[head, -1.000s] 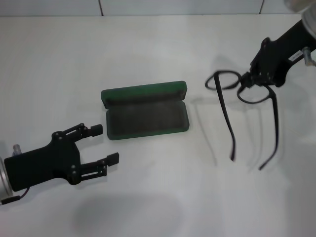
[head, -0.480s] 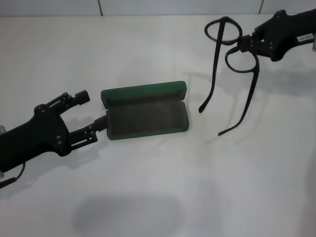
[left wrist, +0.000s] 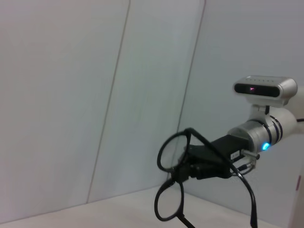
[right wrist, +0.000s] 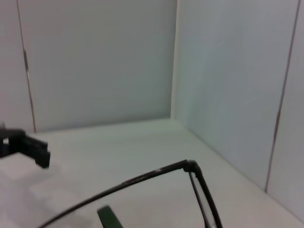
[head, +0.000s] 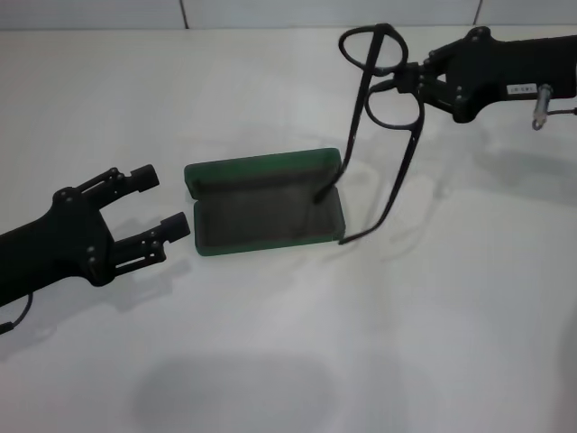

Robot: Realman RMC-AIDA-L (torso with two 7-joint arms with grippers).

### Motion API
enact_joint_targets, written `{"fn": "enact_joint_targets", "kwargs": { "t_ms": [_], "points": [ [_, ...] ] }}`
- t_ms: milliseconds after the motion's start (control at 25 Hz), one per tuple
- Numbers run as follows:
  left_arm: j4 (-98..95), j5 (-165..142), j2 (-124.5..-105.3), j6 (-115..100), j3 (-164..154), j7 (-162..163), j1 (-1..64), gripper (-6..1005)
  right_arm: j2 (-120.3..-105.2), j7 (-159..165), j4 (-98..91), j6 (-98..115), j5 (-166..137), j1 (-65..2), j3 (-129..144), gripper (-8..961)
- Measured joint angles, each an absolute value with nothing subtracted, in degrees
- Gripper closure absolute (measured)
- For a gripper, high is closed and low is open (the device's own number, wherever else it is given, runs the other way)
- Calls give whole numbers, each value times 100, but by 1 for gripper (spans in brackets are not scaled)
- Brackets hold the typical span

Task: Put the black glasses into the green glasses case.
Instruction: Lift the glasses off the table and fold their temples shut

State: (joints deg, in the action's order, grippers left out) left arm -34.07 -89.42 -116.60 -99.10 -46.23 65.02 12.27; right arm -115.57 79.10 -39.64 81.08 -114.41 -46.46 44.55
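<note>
Right gripper (head: 416, 79) holds the glasses (head: 379, 90) by the frame's bridge, fingers clamped there, though the pads themselves are hard to make out against the black frame. Glasses hang in the air above the table (head: 270, 343), temples pointing down; one temple tip sits over the right end of the case (head: 266, 203), the other just outside its right edge (contact with the lining cannot be judged). Case lies open, lid toward the back wall. Left gripper (head: 164, 202) hovers just left of the case, fingers apart, holding nothing. Right wrist view shows part of one temple and hinge, a green corner of the case and a left gripper finger.
</note>
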Motion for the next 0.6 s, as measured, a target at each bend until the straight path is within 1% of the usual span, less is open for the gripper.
{"fn": "enact_joint_targets", "kwargs": {
  "t_ms": [280,600],
  "points": [
    [-3424,-8956,-11607,-10080,-4649,6781,1317,162,-11532,7717,-3868,8266,-11025,-4443,4429,915],
    [-3419,-9123,-11602,-10252,-4658,6759,1546,209,-11561,7414,-3500,8282,-10798,-4356,4459,915]
  ]
}}
